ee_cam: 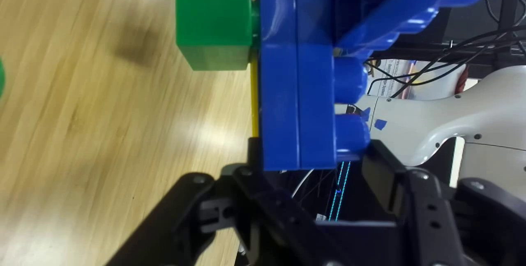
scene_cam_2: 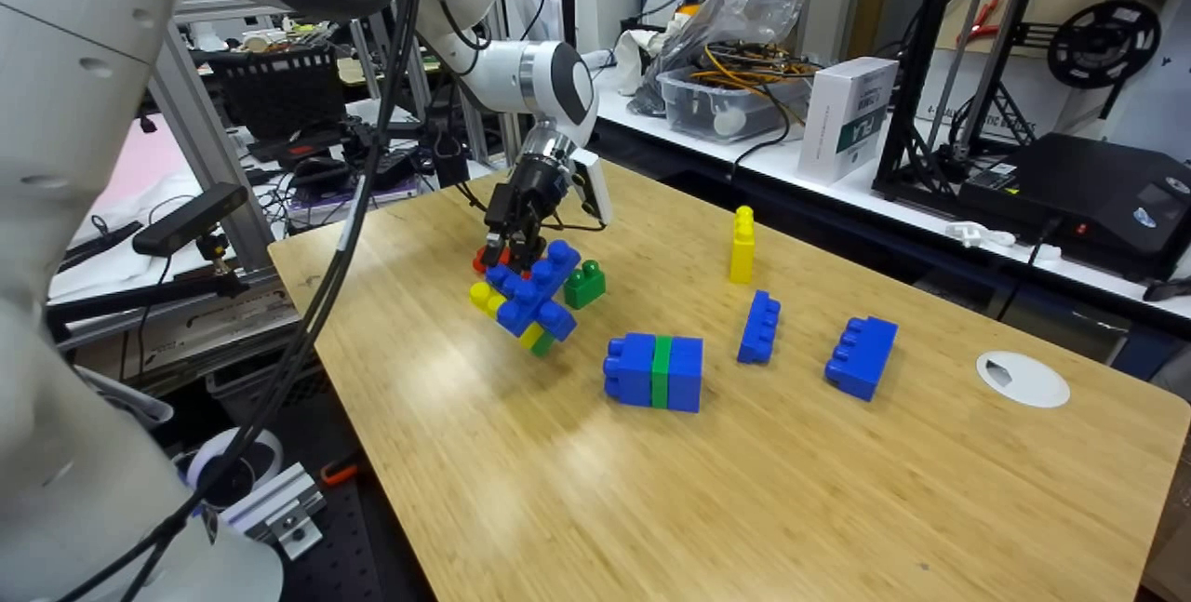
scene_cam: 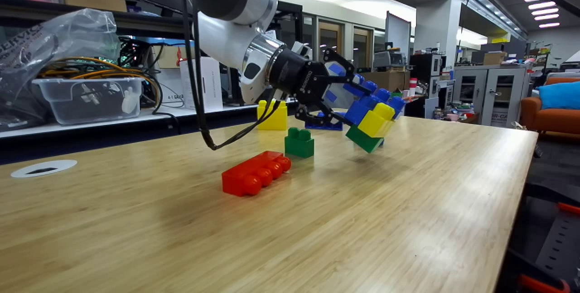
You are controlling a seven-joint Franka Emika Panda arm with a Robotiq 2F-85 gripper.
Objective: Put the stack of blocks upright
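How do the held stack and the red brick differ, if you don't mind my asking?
The held stack mixes blue, green and yellow; the red brick is one colour. The held stack is several bricks joined; the red brick is single and smaller. The held stack is tilted in the gripper, above the table; the red brick lies on the table, studs sideways. Both are studded.

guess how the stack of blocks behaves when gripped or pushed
The stack of blocks looks like joined plastic, so probably stiff. Its green brick juts out sideways, so a push could tip it. Its glossy faces may slip in the pincer.
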